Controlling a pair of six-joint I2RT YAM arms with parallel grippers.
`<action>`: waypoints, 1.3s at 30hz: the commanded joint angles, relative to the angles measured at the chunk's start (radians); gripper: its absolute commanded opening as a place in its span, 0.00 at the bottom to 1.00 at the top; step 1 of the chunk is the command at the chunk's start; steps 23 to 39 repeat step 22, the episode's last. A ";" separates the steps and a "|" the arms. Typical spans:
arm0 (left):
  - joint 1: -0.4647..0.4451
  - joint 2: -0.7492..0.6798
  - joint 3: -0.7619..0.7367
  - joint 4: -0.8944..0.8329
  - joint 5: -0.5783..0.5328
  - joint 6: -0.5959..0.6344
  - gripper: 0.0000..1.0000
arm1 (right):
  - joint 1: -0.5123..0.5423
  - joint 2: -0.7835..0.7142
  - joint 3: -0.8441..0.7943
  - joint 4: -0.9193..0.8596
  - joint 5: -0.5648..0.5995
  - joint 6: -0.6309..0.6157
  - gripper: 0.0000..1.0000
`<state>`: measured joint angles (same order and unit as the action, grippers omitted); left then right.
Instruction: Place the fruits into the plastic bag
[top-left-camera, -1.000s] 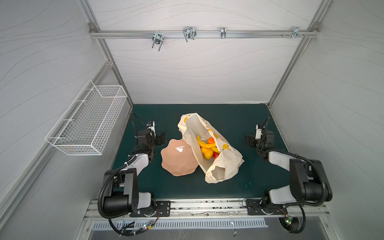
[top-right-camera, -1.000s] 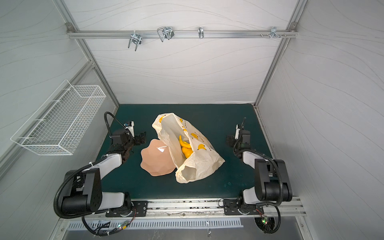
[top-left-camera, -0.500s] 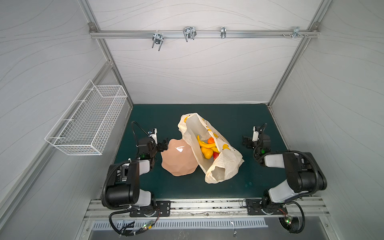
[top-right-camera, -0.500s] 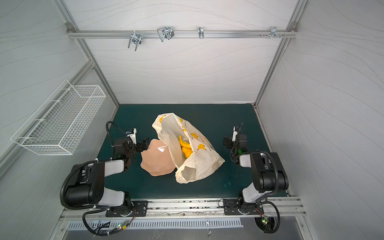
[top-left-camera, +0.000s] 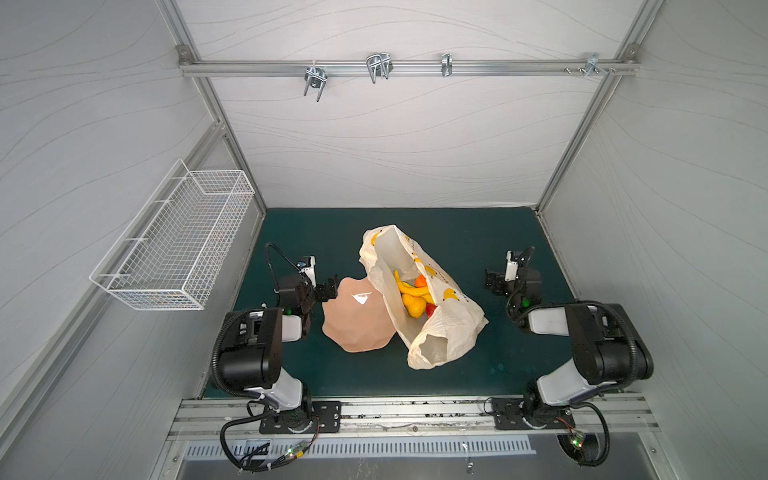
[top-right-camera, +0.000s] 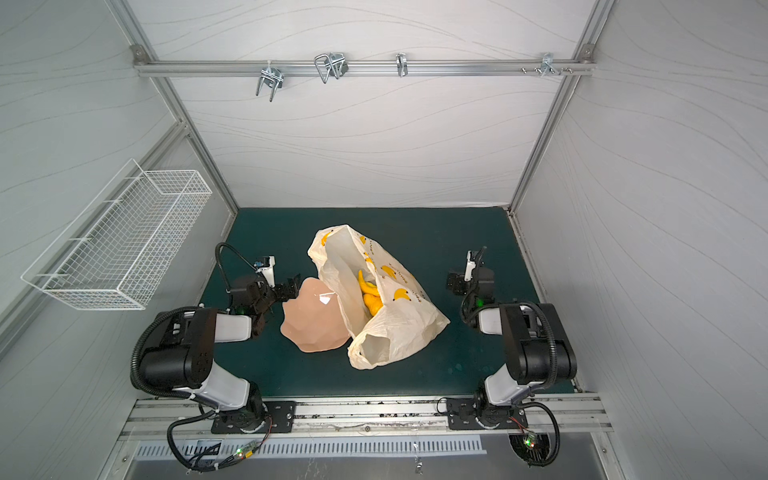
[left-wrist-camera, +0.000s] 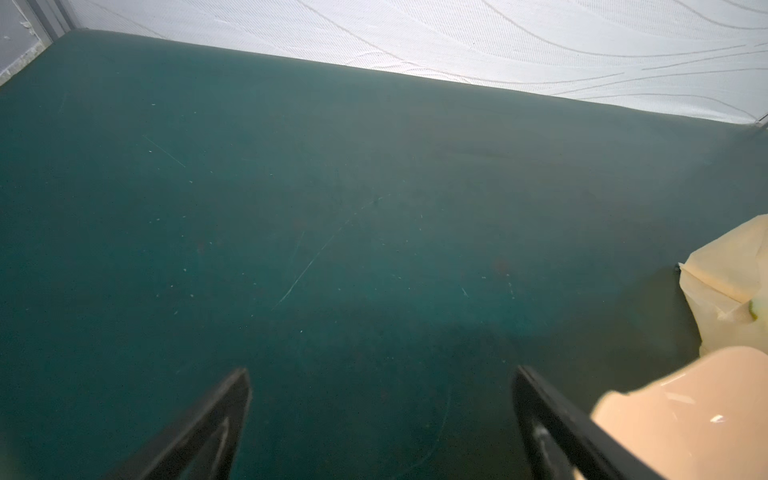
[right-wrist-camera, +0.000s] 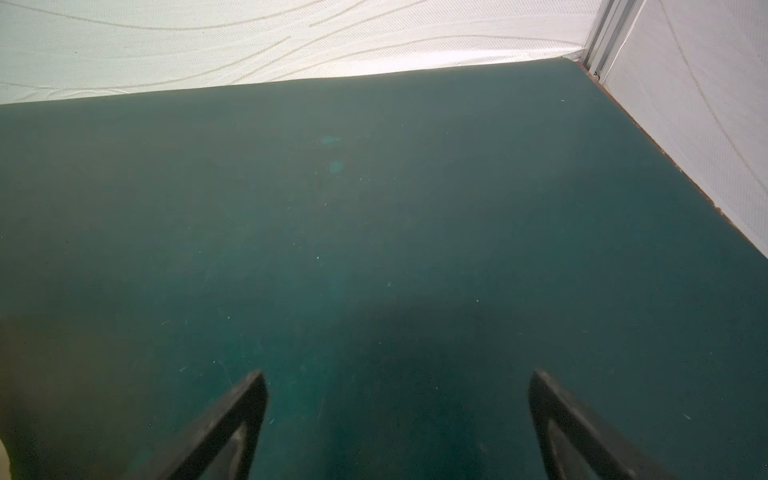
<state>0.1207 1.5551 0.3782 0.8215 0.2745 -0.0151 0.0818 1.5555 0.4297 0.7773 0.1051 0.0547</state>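
- The plastic bag (top-left-camera: 451, 328) lies in the middle of the desk (top-left-camera: 478, 237), with the plate (top-left-camera: 357, 322) touching it; there is bare room behind and at both sides.
- The left hand (top-left-camera: 329, 289) is spread wide and empty, just beside the plate; the right hand (top-left-camera: 492, 282) is equally wide and empty, apart from the bag.
- Both top views show the fruits (top-left-camera: 411, 299) inside the bag; the wrist views miss them.

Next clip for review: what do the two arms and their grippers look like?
The left arm and right arm match: bulky black joint housings, white link shells, black base plates bolted to a metal rail. A black corrugated cable loops along each, and a green light glows near each wrist. The left gripper and right gripper have black, tapering fingers with cut-out centres.
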 joint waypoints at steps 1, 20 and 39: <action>0.004 0.000 0.024 0.063 0.014 0.006 1.00 | 0.011 0.008 0.007 0.021 0.014 -0.025 0.99; 0.004 -0.001 0.023 0.064 0.014 0.007 1.00 | 0.013 0.017 0.014 0.017 0.017 -0.026 0.99; 0.003 -0.003 0.021 0.065 0.013 0.007 1.00 | 0.014 0.009 0.008 0.021 0.014 -0.028 0.99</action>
